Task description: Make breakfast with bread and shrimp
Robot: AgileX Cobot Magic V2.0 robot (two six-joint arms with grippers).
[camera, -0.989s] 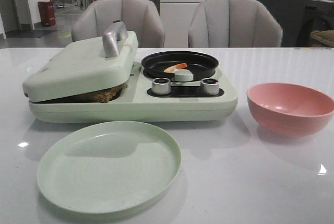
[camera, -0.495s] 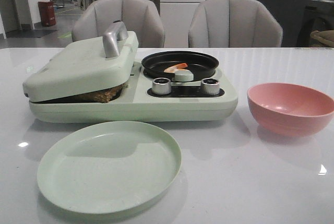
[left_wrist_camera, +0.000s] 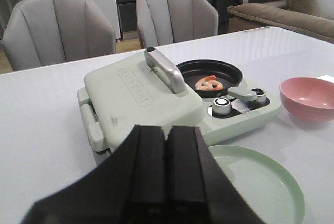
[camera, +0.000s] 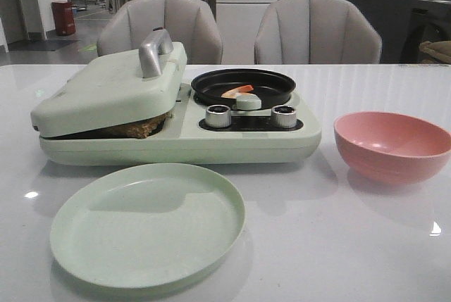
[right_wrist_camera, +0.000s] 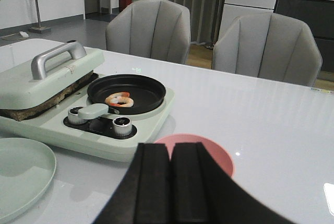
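While the bread (camera: 137,129) sat pressed under the pale green lid (camera: 106,91) at the left of the front view, only a brown edge showing in the gap, the shrimp (camera: 237,91) lay in the small black pan (camera: 243,85) just right of centre. Both foods seemed already loaded into the breakfast maker (camera: 176,140), so the cooking stage looked under way or finished. Plating looked to be what was left: the green plate (camera: 146,224) at the lower left held nothing, and so did the pink bowl (camera: 392,145) at the right. Neither arm appeared in the front view. Each wrist view showed its own pincer pulled back from the appliance, the left pincer (left_wrist_camera: 167,172) and the right pincer (right_wrist_camera: 170,182) alike with fingers pressed together, gripping nothing, above the desk (camera: 352,246).
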